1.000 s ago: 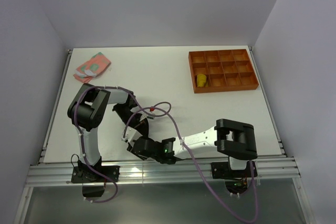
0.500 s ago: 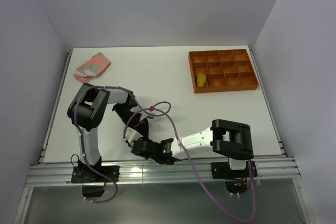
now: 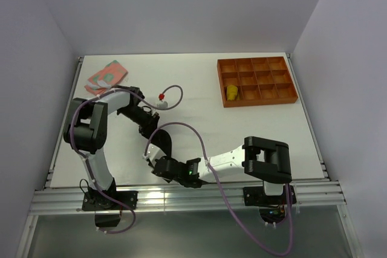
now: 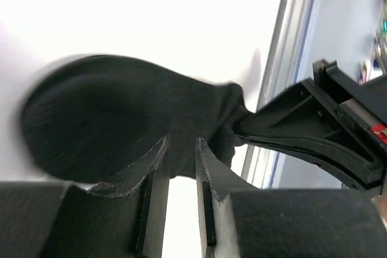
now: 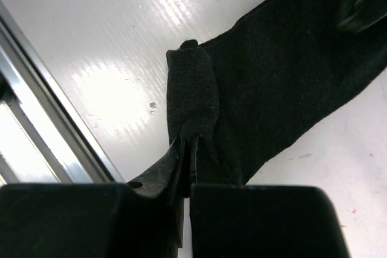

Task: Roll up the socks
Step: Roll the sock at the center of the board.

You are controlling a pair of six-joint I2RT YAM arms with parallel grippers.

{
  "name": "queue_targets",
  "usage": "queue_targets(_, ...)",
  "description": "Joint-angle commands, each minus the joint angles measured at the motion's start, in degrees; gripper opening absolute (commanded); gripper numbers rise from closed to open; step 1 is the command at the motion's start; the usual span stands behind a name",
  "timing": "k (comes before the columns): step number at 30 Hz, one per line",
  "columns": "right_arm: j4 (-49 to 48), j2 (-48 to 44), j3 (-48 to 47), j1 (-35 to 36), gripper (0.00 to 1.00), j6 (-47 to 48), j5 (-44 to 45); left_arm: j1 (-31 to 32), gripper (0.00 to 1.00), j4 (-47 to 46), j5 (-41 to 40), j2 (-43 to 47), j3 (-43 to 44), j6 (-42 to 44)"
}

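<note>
Currently: yellow sock point(image 3: 231, 92), apparently rolled, in tray point(image 3: 257, 102); black sock point(image 5: 272, 77), near table point(image 3: 193, 83) edge, one end pinched tight by right gripper point(image 5: 186, 143), roll barely begun; left gripper point(image 4: 180, 161) parted, empty; pink sock point(image 3: 106, 77), far-left corner, unrolled.

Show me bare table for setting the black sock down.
Free: far middle of the table, between pink sock and orange tray; also right side, between tray and right arm. Crowded: near left, both arms over the black sock.

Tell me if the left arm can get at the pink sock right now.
Likely yes: the pink sock lies uncovered at the far left, nothing on it, and the left pincer looks open.
</note>
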State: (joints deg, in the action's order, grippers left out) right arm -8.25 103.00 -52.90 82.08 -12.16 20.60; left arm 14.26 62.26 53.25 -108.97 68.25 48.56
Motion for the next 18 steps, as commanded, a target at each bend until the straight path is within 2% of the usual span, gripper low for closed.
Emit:
queue_targets(1, 1.04, 0.27, 1.49, -0.78, 0.00, -2.68, -5.03, -3.35, 0.28, -4.23, 3.61, 4.20, 0.92, -3.11)
queue_targets(6, 4.55, -0.08, -1.23, -4.38, 0.00, -3.22, -12.85, -10.30, 0.24, -11.80, 3.26, 10.08, -1.54, -10.58)
queue_targets(10, 7.89, 0.97, -4.31, -10.35, 0.00, -3.92, -25.13, -15.30, 0.20, -15.15, 3.61, 14.39, -3.64, -12.34)
queue_targets(13, 10.97, 2.20, -6.77, -14.40, 0.00, -4.62, -28.94, -17.95, 0.23, -14.19, 2.39, 17.73, -5.31, -8.67)
queue_targets(18, 13.78, 4.74, -10.54, -20.63, 0.00, -5.15, -40.97, -18.48, 0.27, -10.85, -0.60, 22.83, -8.92, -1.02)
